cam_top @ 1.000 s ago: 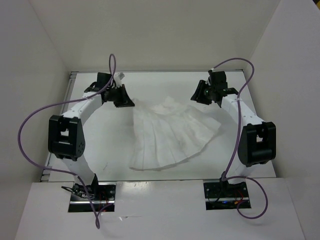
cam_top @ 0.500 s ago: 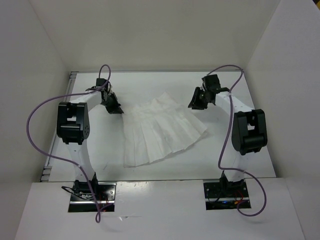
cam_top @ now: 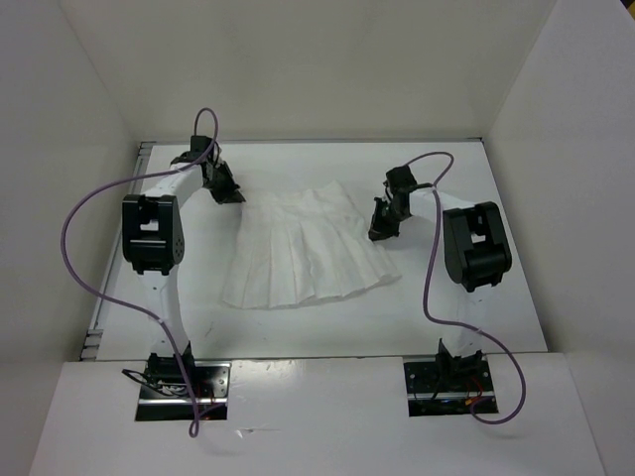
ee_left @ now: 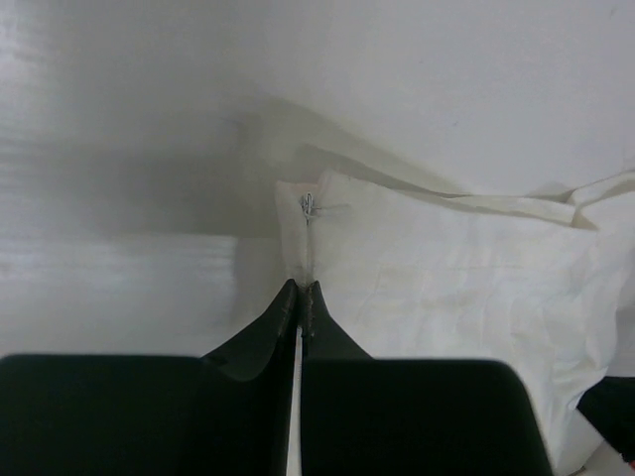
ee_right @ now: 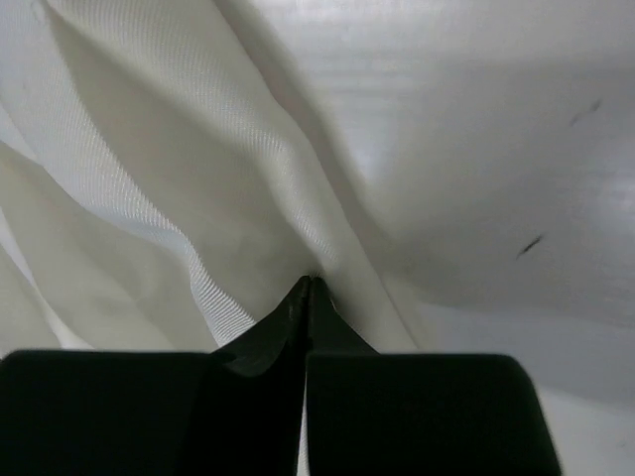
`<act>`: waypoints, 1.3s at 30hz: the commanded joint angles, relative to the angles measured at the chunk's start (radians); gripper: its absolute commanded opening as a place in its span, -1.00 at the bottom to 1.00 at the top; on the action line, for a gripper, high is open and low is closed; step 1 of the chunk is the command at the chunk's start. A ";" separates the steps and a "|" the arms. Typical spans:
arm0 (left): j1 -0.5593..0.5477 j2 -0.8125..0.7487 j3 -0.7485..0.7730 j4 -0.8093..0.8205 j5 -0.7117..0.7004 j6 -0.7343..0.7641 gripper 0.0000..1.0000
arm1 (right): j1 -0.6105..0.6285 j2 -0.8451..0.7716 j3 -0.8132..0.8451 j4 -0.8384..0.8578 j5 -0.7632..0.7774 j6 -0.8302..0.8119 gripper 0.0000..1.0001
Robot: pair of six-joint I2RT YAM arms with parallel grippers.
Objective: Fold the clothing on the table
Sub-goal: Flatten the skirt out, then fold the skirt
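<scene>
Left gripper [cam_top: 226, 190] clamps the upper-left corner of the clothing [cam_top: 303, 253], right gripper [cam_top: 381, 230] pinches its right edge, likely to spread it flat on the surface [cam_top: 327, 164] for folding

There was one piece of clothing [cam_top: 303, 253], white and pleated, and one table [cam_top: 298, 164]. Two arms stood at its near edge, one left arm [cam_top: 149, 233] and one right arm [cam_top: 474, 246], which made two grippers: the left gripper [cam_top: 228, 192] and the right gripper [cam_top: 380, 233], each with two fingers [ee_left: 258, 342]. There were two purple cables [cam_top: 429, 283], one per arm, and two base plates [cam_top: 184, 389].
</scene>
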 commanded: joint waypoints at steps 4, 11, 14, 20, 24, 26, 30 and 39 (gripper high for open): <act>0.009 0.104 0.197 -0.039 0.015 -0.012 -1.00 | 0.100 -0.160 -0.196 -0.231 -0.012 0.033 -0.99; 0.000 0.149 0.294 -0.086 0.037 0.020 -1.00 | 0.137 -0.348 -0.115 -0.286 0.200 0.122 -0.44; -0.001 0.130 0.262 -0.077 0.046 0.030 -1.00 | 0.137 -0.251 0.044 -0.211 0.274 0.068 -0.14; -0.001 0.130 0.225 -0.057 0.095 0.039 -0.99 | 0.108 0.057 0.362 -0.068 0.264 -0.036 -0.12; -0.010 0.120 0.194 -0.057 0.106 0.057 -0.99 | 0.086 0.200 0.554 -0.068 0.233 -0.081 -0.12; -0.010 0.109 0.194 -0.048 0.106 0.068 -0.99 | 0.076 0.240 0.618 -0.059 0.201 -0.101 -0.12; -0.010 0.089 0.174 -0.048 0.106 0.089 -0.96 | 0.057 0.338 0.704 -0.049 0.161 -0.124 -0.17; -0.010 0.078 0.154 -0.048 0.115 0.099 -0.96 | 0.047 0.524 0.931 -0.123 0.049 -0.124 -0.23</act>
